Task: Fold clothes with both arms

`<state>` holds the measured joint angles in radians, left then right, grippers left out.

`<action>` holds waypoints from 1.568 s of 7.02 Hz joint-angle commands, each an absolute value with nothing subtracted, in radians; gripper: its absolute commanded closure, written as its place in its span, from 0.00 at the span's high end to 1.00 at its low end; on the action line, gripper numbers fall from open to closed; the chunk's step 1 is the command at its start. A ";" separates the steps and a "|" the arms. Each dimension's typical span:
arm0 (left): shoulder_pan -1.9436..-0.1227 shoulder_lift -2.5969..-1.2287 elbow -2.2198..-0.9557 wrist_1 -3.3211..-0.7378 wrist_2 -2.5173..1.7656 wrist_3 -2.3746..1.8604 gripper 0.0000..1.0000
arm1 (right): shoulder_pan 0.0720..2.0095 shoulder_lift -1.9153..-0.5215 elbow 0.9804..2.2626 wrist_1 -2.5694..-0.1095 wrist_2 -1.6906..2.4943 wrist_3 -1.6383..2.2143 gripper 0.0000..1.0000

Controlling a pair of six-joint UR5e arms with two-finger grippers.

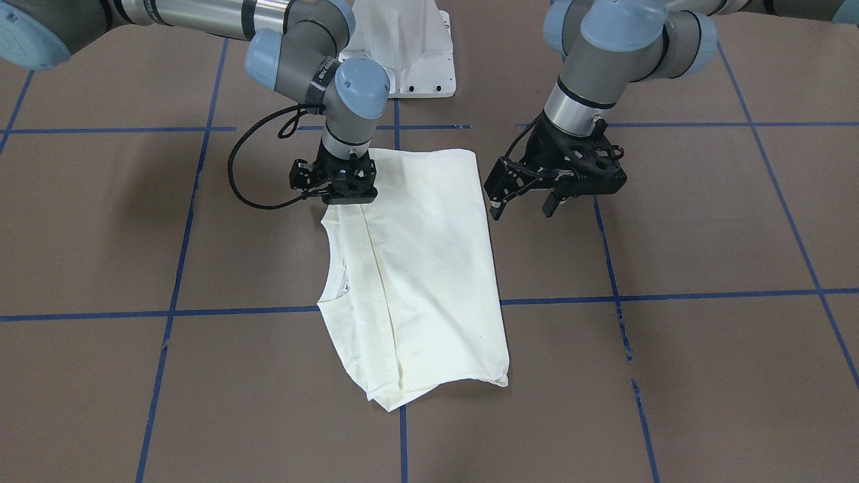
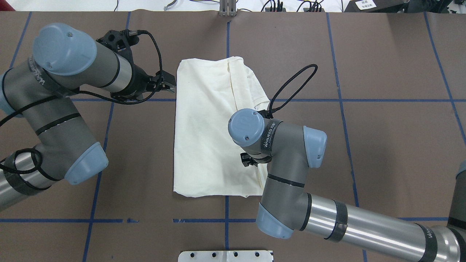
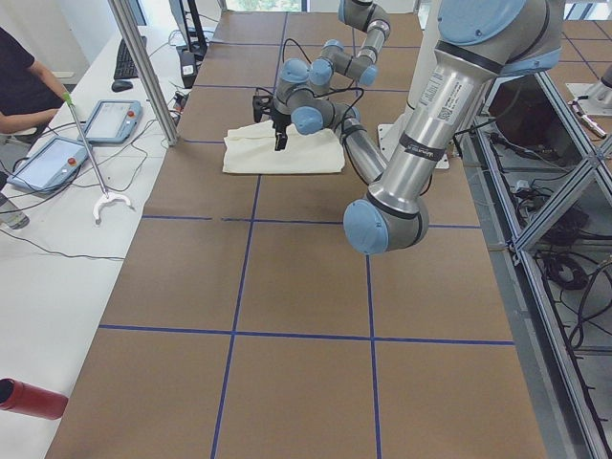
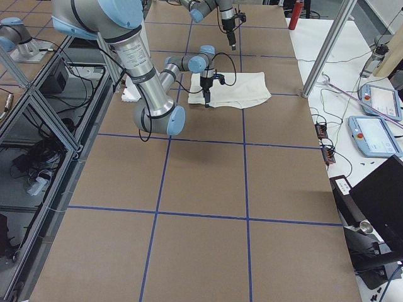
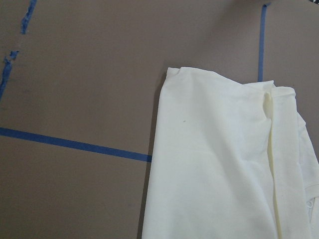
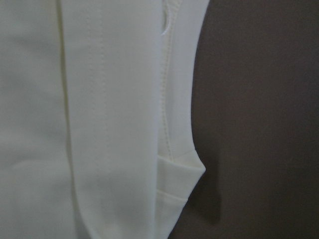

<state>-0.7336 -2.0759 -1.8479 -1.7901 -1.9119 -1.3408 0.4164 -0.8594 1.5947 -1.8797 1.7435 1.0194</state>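
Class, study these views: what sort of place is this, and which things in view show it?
Most likely a robotics lab: a left arm and a right arm work over a table gridded with blue tape, and a side bench holds pendants near a person.

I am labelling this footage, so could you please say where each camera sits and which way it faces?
Front-facing: across the table, facing the robot, steeply down on the shirt; left arm on the picture's right, right arm opposite.
Overhead: behind the robot, looking forward and down; both arms.
Exterior left: table end, looking along it; left arm nearest.
Exterior right: opposite end; right arm nearest.
Left wrist: down on shirt corner; no body.
Right wrist: close on shirt edge; no body.
Shared: all show the shirt.
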 commanded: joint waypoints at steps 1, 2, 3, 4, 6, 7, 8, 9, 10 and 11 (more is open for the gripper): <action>-0.729 -2.075 -1.845 -1.790 -1.911 -1.342 1.00 | 0.434 -0.876 1.601 -1.882 1.744 0.997 1.00; -0.720 -2.075 -1.845 -1.790 -1.910 -1.344 1.00 | 0.443 -0.888 1.606 -1.882 1.744 0.976 1.00; -0.719 -2.077 -1.845 -1.790 -1.910 -1.344 1.00 | 0.454 -0.891 1.608 -1.882 1.746 0.968 1.00; -0.718 -2.077 -1.845 -1.790 -1.910 -1.344 1.00 | 0.466 -0.902 1.621 -1.882 1.746 0.951 1.00; -0.718 -2.079 -1.847 -1.790 -1.910 -1.345 1.00 | 0.485 -0.966 1.675 -1.881 1.744 0.910 1.00; -0.713 -2.079 -1.847 -1.790 -1.910 -1.357 1.00 | 0.492 -0.966 1.675 -1.881 1.744 0.910 1.00; -0.710 -2.079 -1.847 -1.790 -1.910 -1.358 1.00 | 0.512 -0.950 1.678 -1.878 1.749 0.907 1.00; -0.710 -2.077 -1.848 -1.790 -1.910 -1.358 1.00 | 0.540 -0.913 1.666 -1.872 1.773 0.888 1.00; -0.710 -2.075 -1.847 -1.790 -1.911 -1.353 1.00 | 0.564 -0.853 1.610 -1.867 1.773 0.868 1.00; -0.710 -2.075 -1.848 -1.790 -1.913 -1.345 1.00 | 0.583 -0.772 1.492 -1.818 1.773 0.855 1.00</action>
